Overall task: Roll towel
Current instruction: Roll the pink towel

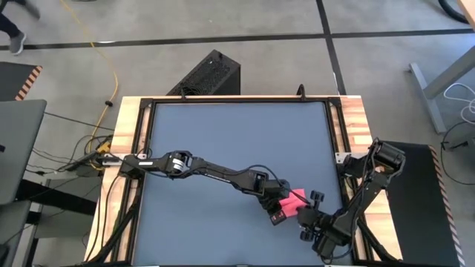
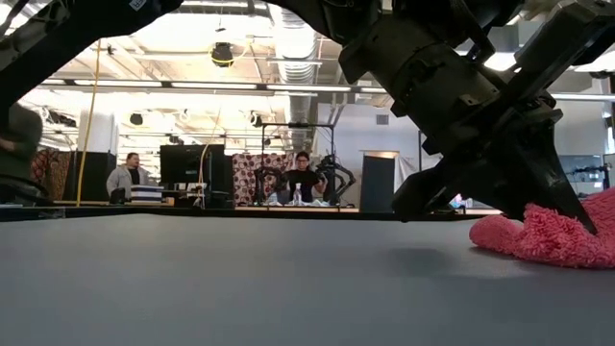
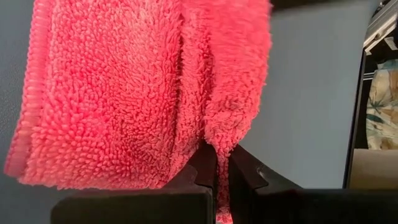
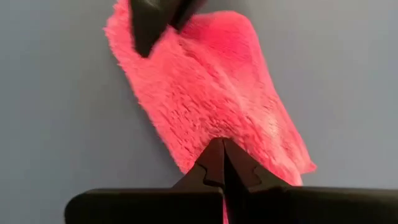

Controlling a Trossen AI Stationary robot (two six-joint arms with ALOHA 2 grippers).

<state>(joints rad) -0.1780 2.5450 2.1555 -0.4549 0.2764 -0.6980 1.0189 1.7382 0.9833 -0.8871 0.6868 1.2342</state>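
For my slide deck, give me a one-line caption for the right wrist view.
Right gripper shut on the pink towel's edge, left gripper at its far end.

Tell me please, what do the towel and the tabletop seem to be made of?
The towel looks like soft pink terry or microfibre: dense fuzzy loops with a stitched hem. The tabletop looks like a smooth matte dark grey sheet, perhaps laminate or a mat; I cannot tell which.

A grey floor (image 1: 260, 18) crossed by dark lines surrounds the table; ceiling lights (image 2: 221, 88) glow beyond.
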